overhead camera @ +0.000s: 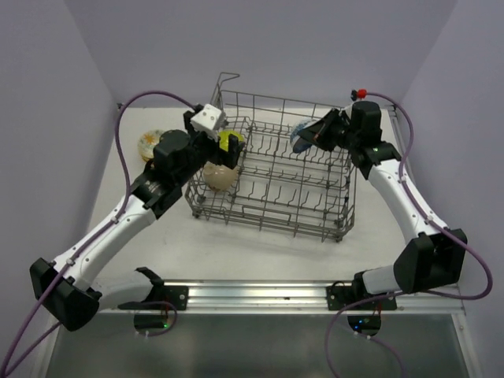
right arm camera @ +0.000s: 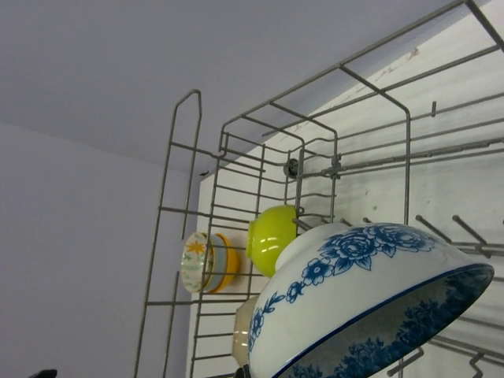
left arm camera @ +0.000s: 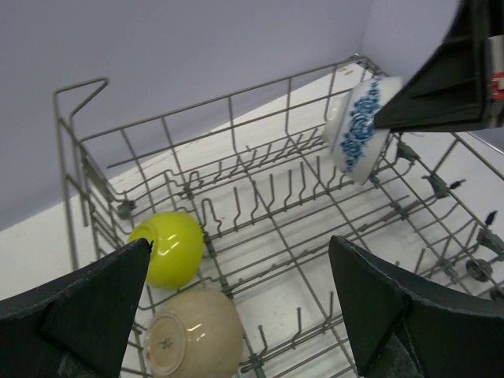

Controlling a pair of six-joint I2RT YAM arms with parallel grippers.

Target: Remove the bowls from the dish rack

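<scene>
**Unloading about midway: two bowls sit in the rack, a third is in the right tool**

Desk (overhead camera: 260, 252): white, carries the rack at centre. Some unloaded bowls stand on it to the left of the rack.

Dish rack (overhead camera: 272, 169): grey wire, its raised loop at the far left corner. Most of its floor shows only bare tines. What remains is clustered at the left end.

Left tool (left arm camera: 240, 260): jaws spread as wide as they go, nothing between them. It hangs over the rack's left end, above the two bowls there and touching neither.

Right tool (overhead camera: 313, 132): clamped shut on the rim of the blue-patterned bowl (left arm camera: 358, 126). The bowl is held on edge at the rack's right end, above the tines and inside the rack's outline.

Floral bowl (right arm camera: 197, 260): out on the desk, nested with an orange-yellow bowl (right arm camera: 228, 264), well left of the rack. Cannot tell how many are in that stack.

Lime-yellow bowl (left arm camera: 169, 246): in the rack's left end, tipped on its side.

Beige bowl (left arm camera: 193, 335): just beside it, foot ring showing.

Judgement: the blue-patterned bowl has yet to clear the wall and be set down. After it come the lime-yellow and beige bowls, which look like the left arm's job.
</scene>
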